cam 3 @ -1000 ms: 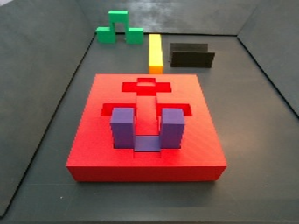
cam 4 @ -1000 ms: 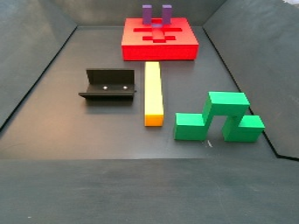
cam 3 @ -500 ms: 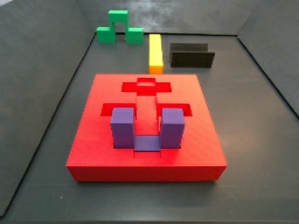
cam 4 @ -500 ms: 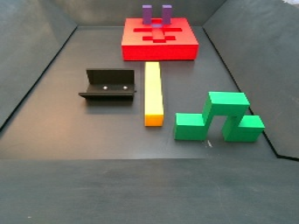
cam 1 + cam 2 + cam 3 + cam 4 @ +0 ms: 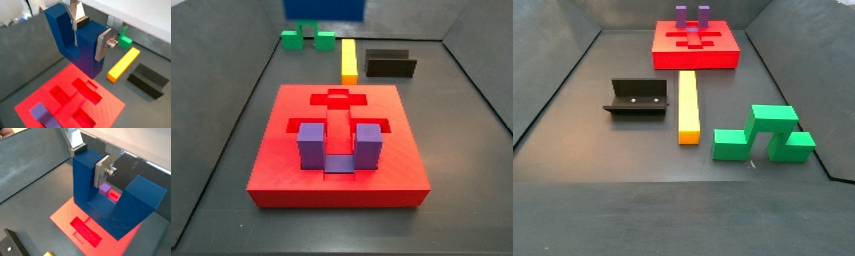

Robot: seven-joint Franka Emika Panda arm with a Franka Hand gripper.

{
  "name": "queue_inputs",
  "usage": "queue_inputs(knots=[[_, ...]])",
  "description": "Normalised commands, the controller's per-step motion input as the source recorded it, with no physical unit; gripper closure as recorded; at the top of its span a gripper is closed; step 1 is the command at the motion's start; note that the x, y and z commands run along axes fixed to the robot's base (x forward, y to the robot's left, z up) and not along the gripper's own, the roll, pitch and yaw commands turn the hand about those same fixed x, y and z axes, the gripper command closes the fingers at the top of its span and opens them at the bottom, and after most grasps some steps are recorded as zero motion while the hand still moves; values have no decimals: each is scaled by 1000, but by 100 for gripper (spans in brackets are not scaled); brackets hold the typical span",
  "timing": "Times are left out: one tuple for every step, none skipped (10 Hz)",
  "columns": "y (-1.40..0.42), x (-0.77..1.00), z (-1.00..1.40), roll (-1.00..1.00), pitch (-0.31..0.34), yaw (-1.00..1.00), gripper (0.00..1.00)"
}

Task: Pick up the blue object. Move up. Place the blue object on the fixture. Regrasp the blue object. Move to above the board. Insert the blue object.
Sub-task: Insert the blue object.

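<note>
My gripper (image 5: 89, 36) is shut on the dark blue U-shaped object (image 5: 72, 46), with one prong clamped between the silver fingers (image 5: 103, 46). In both wrist views the blue object (image 5: 100, 195) hangs above the red board (image 5: 75, 98), apart from it. A side view shows only the lower part of the blue object (image 5: 325, 9) at the frame's upper edge, beyond the board (image 5: 338, 172). The black fixture (image 5: 390, 64) stands bare beside the board's far end. The gripper itself is out of both side views.
A lighter purple U-shaped block (image 5: 339, 148) sits upright in a recess of the board (image 5: 696, 52). A yellow bar (image 5: 687, 105) lies between the fixture (image 5: 639, 98) and a green block (image 5: 766, 134). Dark walls ring the floor.
The blue object has come into a side view at its upper edge, now hiding the top of the green block. Nothing else has shifted.
</note>
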Motion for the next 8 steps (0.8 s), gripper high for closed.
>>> queue_inputs(knots=[[300,534,-834,-104,-90,0,100],[77,334,-883,-81,-101,-3,100],[0,309,-780,-139,-84,-223,100],[71,211,-463,-299,-120,-280,100],[197,74,-291,-401,-167,-137,100],[183,0,-197,-339,-139,0,100],[77,0,-63,-129,-61,0,100],[103,0,-71,-79,-54,0,100]])
